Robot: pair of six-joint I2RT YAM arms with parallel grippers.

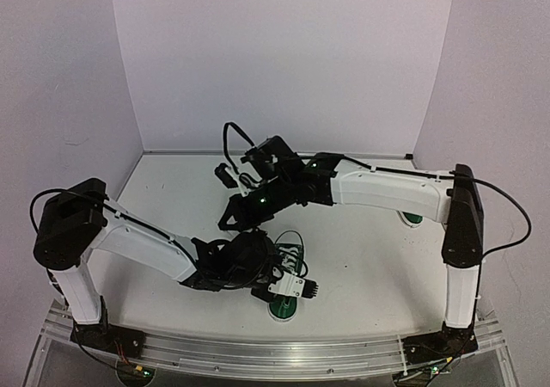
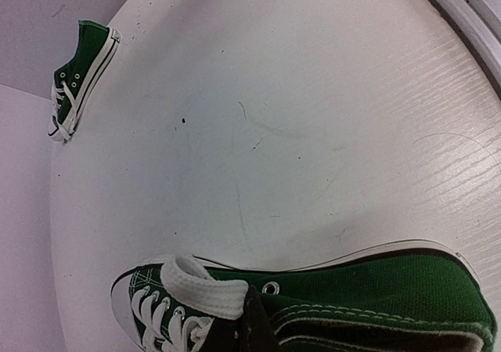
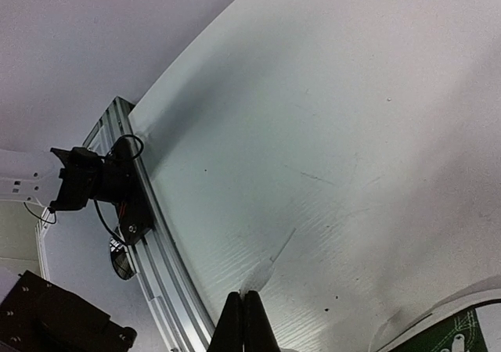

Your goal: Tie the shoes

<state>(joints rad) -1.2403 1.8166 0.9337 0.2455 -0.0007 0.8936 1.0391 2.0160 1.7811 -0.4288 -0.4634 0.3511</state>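
Observation:
One green shoe (image 1: pixel 284 308) lies mid-table near the front, mostly under my left gripper (image 1: pixel 273 277). In the left wrist view the shoe (image 2: pixel 376 285) fills the bottom, and a white lace loop (image 2: pixel 202 286) bends over my dark fingertip (image 2: pixel 252 330), which looks shut on it. The second shoe (image 1: pixel 413 218) sits at the right, partly behind my right arm, and it also shows in the left wrist view (image 2: pixel 81 72). My right gripper (image 1: pixel 234 220) hangs left of the near shoe. Its fingers (image 3: pixel 243 325) are shut on a white lace end (image 3: pixel 264 271).
A small black camera sits on my right wrist. An aluminium rail (image 1: pixel 284 357) runs along the table's near edge and also shows in the right wrist view (image 3: pixel 160 246). White walls close the left, back and right.

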